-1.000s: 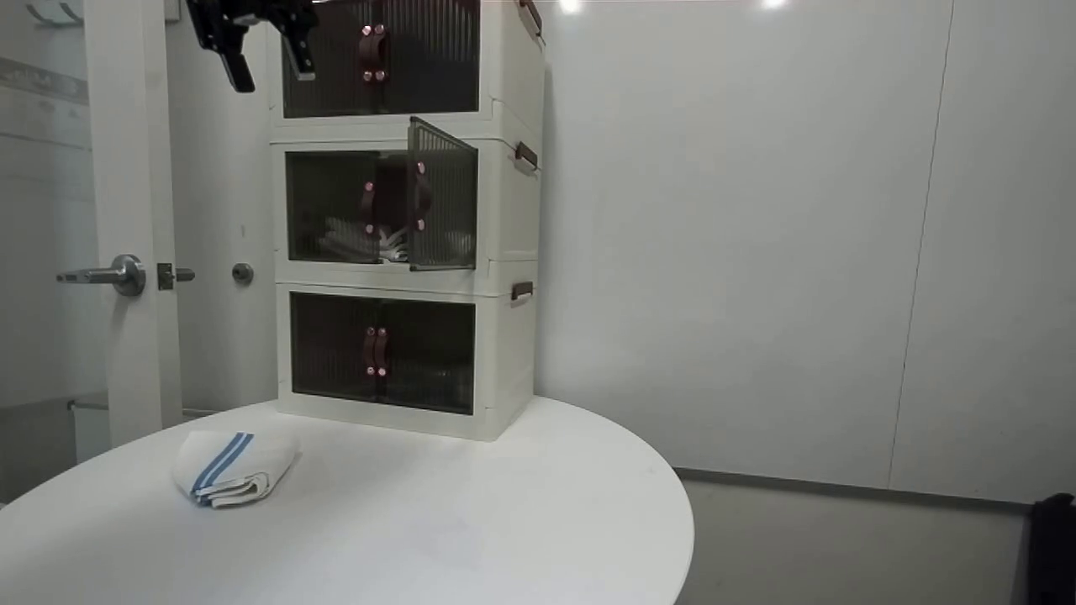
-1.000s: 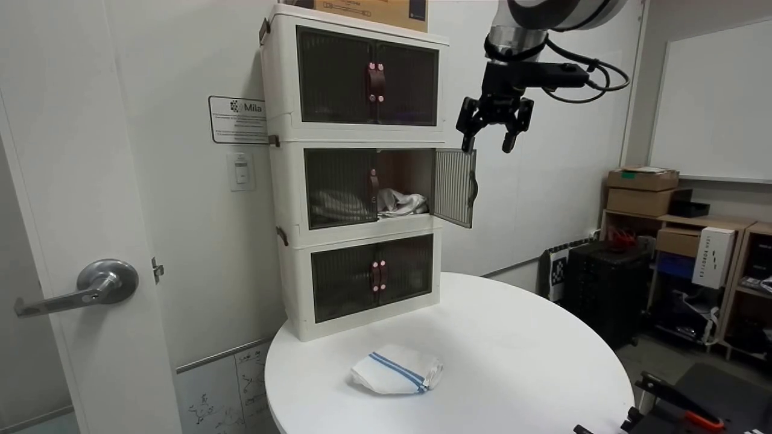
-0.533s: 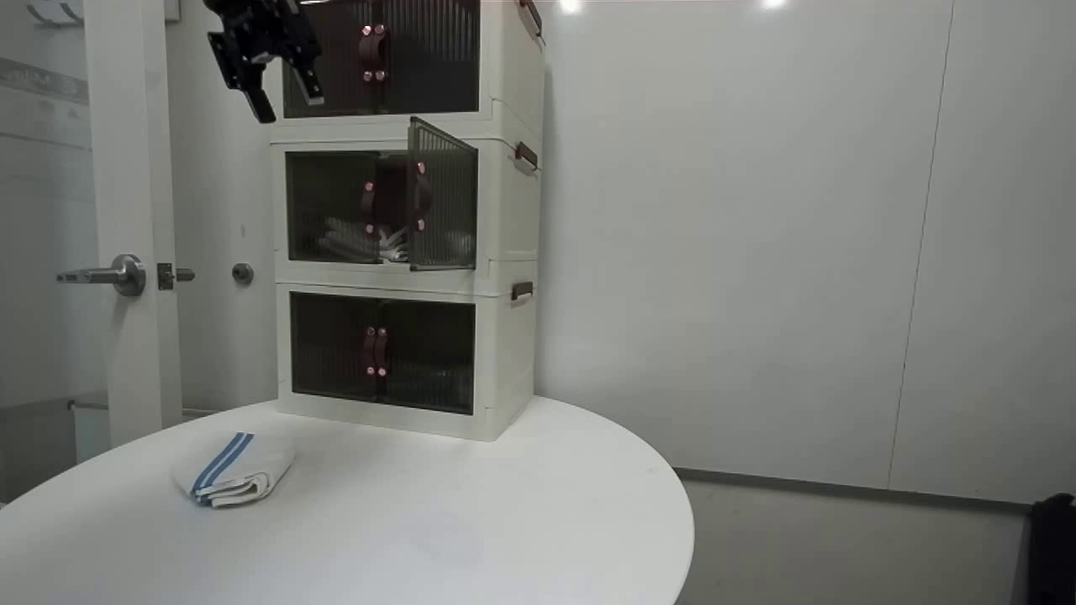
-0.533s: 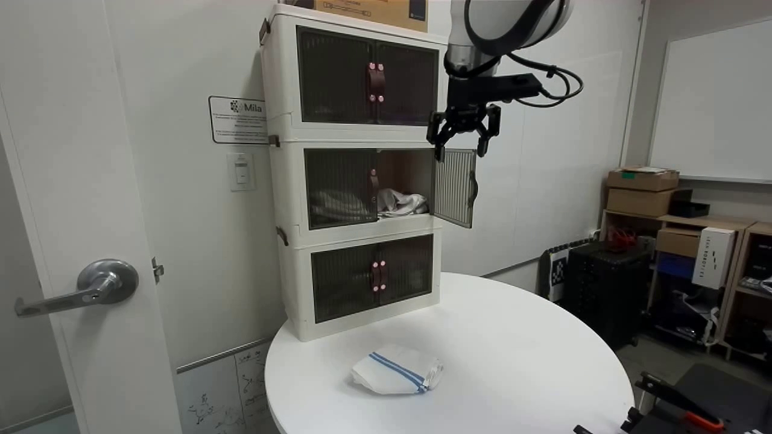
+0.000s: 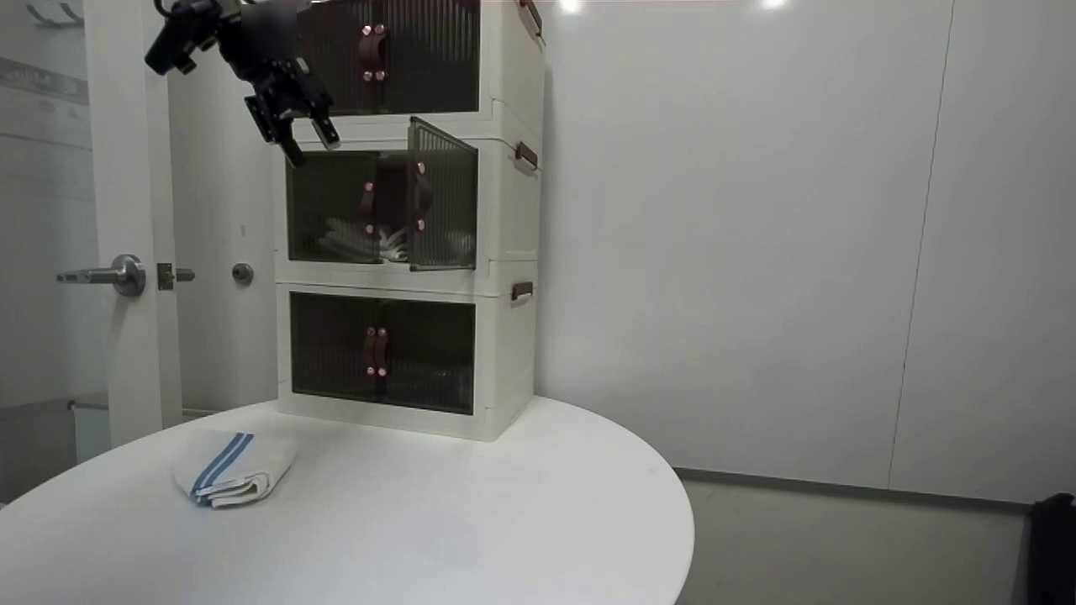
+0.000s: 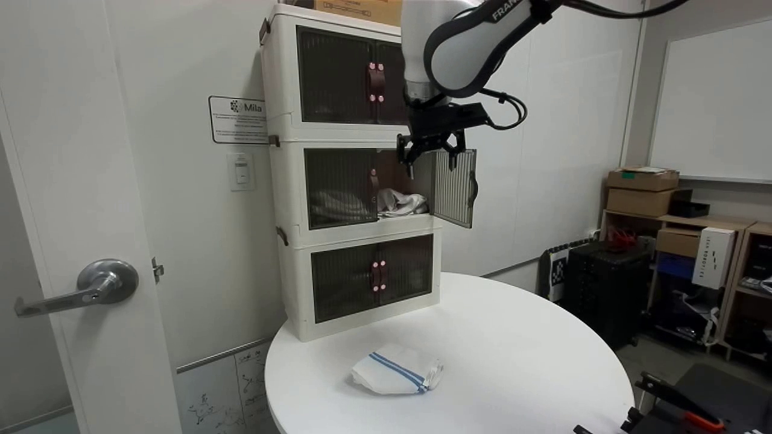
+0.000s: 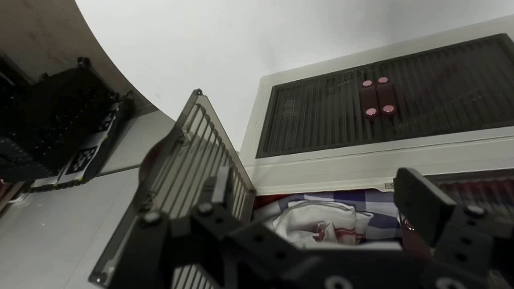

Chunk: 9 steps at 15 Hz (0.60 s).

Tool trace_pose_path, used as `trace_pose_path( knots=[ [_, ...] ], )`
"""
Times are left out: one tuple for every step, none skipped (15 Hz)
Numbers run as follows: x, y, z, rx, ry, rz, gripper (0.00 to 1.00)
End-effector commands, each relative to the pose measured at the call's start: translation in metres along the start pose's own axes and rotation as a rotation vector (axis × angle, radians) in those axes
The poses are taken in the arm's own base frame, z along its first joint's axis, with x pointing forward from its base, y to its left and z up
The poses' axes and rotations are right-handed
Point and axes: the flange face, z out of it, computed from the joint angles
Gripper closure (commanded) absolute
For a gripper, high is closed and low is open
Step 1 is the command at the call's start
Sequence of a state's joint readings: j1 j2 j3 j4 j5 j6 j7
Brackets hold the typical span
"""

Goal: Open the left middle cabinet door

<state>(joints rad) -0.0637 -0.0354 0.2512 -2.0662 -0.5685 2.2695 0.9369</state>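
Observation:
The left middle cabinet door, a smoky-grey ribbed panel, is closed in both exterior views (image 5: 329, 210) (image 6: 339, 187). Its dark red handle (image 5: 367, 208) is at its right edge. In the wrist view a strip of this door (image 7: 482, 192) shows at the right, partly hidden by a finger. The matching right door (image 5: 443, 202) (image 6: 453, 187) stands swung open; it is at the left in the wrist view (image 7: 192, 160). My gripper (image 5: 313, 153) (image 6: 432, 171) (image 7: 314, 174) is open and empty, in front of the upper part of the middle box, apparently apart from both doors.
White and checked cloths (image 7: 321, 220) lie inside the middle box. Closed boxes are above (image 6: 338, 75) and below (image 6: 344, 286). A folded white towel with blue stripes (image 6: 395, 369) lies on the round white table (image 6: 512, 361). A room door with a lever (image 6: 105, 286) is beside the stack.
My gripper has come down and closer to the middle box, moving right in one exterior view and left in another. It stays open. The doors and towel have not moved.

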Motion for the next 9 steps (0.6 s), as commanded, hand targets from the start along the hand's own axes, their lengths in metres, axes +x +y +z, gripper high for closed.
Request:
trace_pose_path(
  knots=[
    [0.019,-0.035,0.013,-0.032,0.032,0.057,0.00],
    [0.022,-0.046,0.017,-0.037,0.041,0.068,0.00],
    [0.024,-0.054,0.020,-0.045,0.049,0.074,0.00],
    [0.026,-0.062,0.024,-0.055,0.060,0.079,0.00],
    [0.027,-0.071,0.027,-0.070,0.077,0.088,0.00],
    [0.029,-0.080,0.031,-0.091,0.095,0.100,0.00],
    [0.031,-0.087,0.035,-0.114,0.115,0.107,0.00],
    [0.031,-0.095,0.039,-0.135,0.128,0.117,0.00],
    [0.032,-0.102,0.043,-0.154,0.140,0.120,0.00]
  ],
)
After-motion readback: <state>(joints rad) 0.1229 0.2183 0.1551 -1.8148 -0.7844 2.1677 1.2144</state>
